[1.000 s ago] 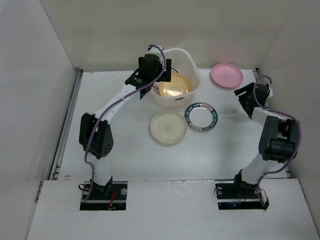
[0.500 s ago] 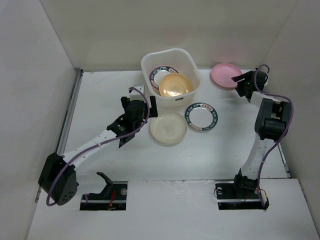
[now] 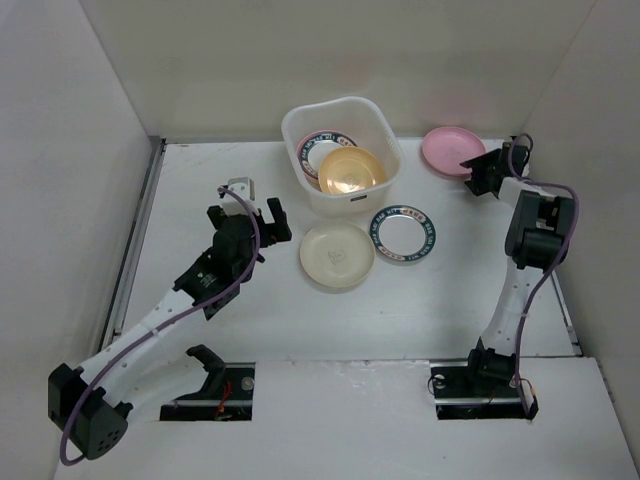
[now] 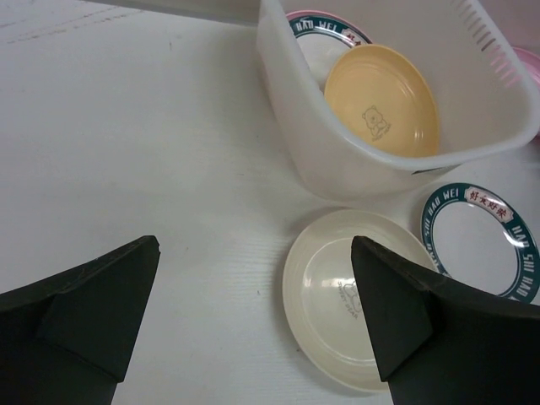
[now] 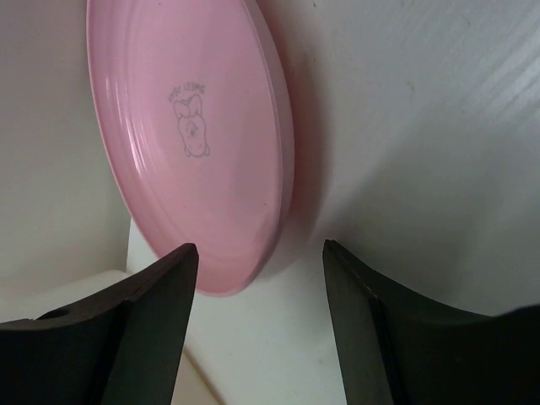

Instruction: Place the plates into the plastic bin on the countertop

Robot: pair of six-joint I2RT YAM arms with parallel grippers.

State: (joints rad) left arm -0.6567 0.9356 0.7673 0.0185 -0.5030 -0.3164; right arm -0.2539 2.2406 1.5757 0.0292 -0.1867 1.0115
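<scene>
The plastic bin [image 3: 385, 135] stands at the back centre and holds a yellow-orange plate [image 3: 350, 170] on a teal-rimmed plate [image 3: 316, 148]. A cream plate [image 3: 337, 255] and a second teal-rimmed plate [image 3: 403, 234] lie on the countertop [image 3: 200, 190] in front of it. My left gripper [image 3: 258, 201] is open and empty, left of the cream plate [image 4: 337, 295] and the bin [image 4: 304, 135]. A pink plate [image 3: 452, 150] lies at the back right. My right gripper [image 3: 477, 171] is open at its right edge, and the rim [image 5: 194, 143] sits just ahead of the fingertips.
White walls [image 3: 80, 150] close in the countertop on the left, back and right. The pink plate lies close to the back wall. The right arm [image 3: 530, 240] stretches along the right wall. A metal rail [image 3: 140, 230] runs along the left edge.
My left gripper has left the bin and swung out left and nearer, open, beside the cream plate. My right gripper has moved back and left to the pink plate's edge.
</scene>
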